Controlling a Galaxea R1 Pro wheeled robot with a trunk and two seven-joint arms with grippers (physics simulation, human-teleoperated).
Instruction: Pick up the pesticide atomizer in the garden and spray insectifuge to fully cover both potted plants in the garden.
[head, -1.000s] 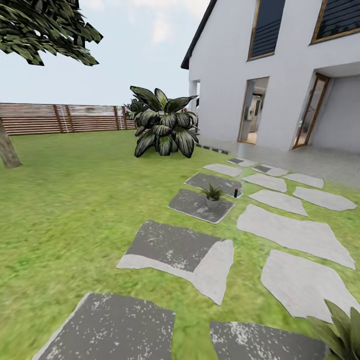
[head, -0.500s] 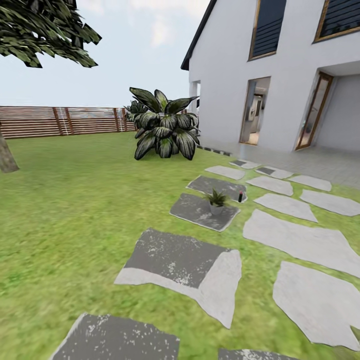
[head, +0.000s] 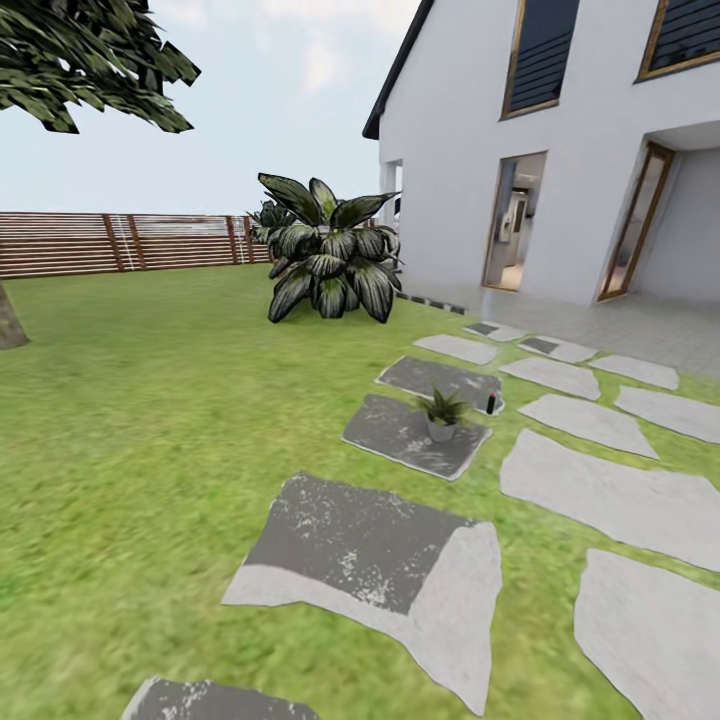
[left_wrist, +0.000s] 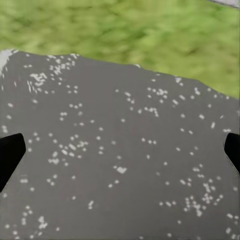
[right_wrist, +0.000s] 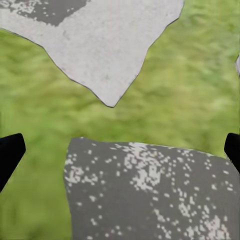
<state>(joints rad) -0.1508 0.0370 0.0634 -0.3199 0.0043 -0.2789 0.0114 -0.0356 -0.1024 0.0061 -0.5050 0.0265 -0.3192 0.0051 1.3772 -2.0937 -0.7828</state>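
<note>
Nearest, our left claw and right claw hang spread and empty over dark slabs in the lawn. Farther on, a potted plant stands on a slab, the atomizer just beside it on the next slab. Beyond stand a big striped plant, the fence and the house.
</note>
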